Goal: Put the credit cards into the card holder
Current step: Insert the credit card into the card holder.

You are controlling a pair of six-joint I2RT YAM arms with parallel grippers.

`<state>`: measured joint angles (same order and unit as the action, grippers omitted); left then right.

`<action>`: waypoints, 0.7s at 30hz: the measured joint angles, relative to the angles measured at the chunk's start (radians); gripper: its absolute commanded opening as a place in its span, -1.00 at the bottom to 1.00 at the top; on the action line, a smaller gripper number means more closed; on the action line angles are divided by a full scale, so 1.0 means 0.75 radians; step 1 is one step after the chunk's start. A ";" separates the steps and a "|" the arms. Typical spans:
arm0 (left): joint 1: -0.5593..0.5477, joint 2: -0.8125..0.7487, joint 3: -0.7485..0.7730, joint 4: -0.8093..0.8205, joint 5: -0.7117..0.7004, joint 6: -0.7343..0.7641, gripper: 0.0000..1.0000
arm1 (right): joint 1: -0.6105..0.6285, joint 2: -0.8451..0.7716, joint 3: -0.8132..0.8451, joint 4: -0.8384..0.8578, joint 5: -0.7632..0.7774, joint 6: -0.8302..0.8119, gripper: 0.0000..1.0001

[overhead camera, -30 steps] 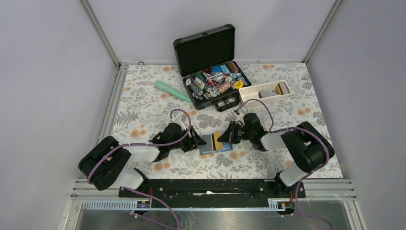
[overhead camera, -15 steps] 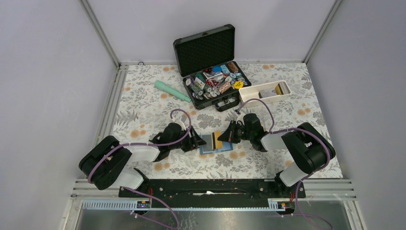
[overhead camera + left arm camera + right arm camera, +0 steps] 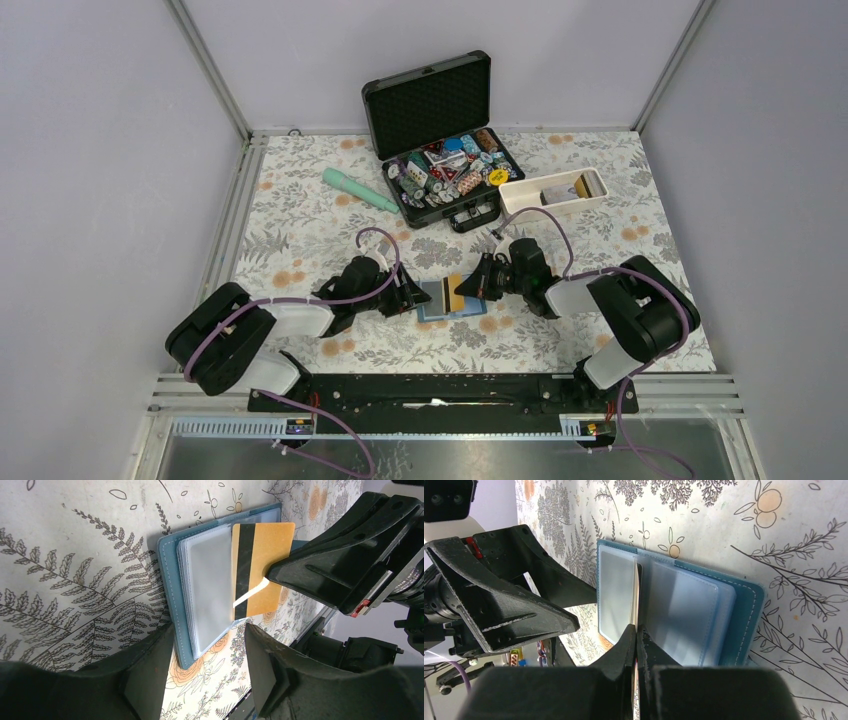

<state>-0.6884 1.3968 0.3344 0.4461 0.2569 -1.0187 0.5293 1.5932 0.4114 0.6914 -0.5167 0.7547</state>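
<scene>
At the near edge of the bench (image 3: 300, 230), which carries a floral cloth, the two arms reach inward toward each other and meet over the card holder (image 3: 430, 298). The holder lies opened flat, midway between the two arms. The left claw (image 3: 408, 296) is spread. In its wrist view its two fingers (image 3: 145, 677) stand wide apart on either side of the holder's near end, and whether they touch it cannot be told. The holder's teal cover (image 3: 172, 585) faces up with clear plastic sleeves stacked on it. The right claw (image 3: 470, 287) is pressed together, pinching the orange-gold credit card (image 3: 267, 555) by one edge. The card's dark stripe runs along its length. Its striped side lies over the sleeves, while the side in the claw is still over the holder. From the right wrist the card (image 3: 634, 597) shows edge-on, standing at the seam between two sleeve pages, the claw (image 3: 636, 642) clamped on its near edge. Farther back on the right lies a long white tray (image 3: 520, 190) with a few small things inside, too small to tell. Just left of it stands a black case (image 3: 430, 100), its foam-lined lid raised, full of colourful small rolls and packets. A mint-green cylinder (image 3: 360, 190) lies to the left of the case.
</scene>
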 measured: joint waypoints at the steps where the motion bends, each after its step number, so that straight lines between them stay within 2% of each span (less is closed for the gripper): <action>1: 0.000 0.000 0.001 0.000 0.000 0.000 0.13 | 0.000 0.002 -0.002 0.001 -0.001 0.003 -1.00; 21: 0.000 0.008 0.009 -0.006 -0.002 0.001 0.11 | 0.000 0.004 -0.008 -0.010 -0.005 0.032 -1.00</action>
<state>-0.6884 1.4025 0.3408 0.4416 0.2558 -1.0183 0.5293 1.5963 0.4053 0.6842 -0.5205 0.7788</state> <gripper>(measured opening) 0.558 0.019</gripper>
